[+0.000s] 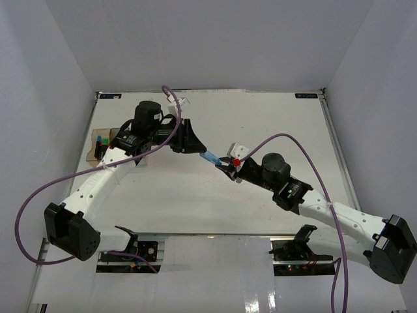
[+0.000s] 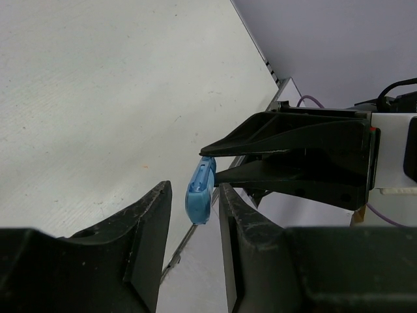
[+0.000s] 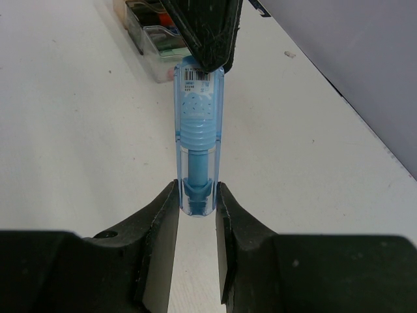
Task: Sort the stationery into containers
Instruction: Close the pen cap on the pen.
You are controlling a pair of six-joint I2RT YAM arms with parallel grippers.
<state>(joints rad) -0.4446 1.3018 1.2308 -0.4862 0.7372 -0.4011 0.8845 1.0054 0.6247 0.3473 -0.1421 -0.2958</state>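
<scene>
Right hand (image 3: 197, 195) pinching translucent blue stick (image 3: 197, 124), white tabletop (image 1: 273, 120), grey walls (image 1: 208, 39)

Left arm (image 1: 98, 186) and right arm (image 1: 329, 212) angled inward, left hand (image 2: 194, 195) part-open — facing right hand (image 3: 197, 195), clamped.

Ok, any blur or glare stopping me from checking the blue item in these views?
Right wrist: blue item sharp, evenly lit; containers behind softer. Left wrist: item small, left end effector dark and blurred up close. Top external: even light, glare only at the front edge, item tiny.
</scene>
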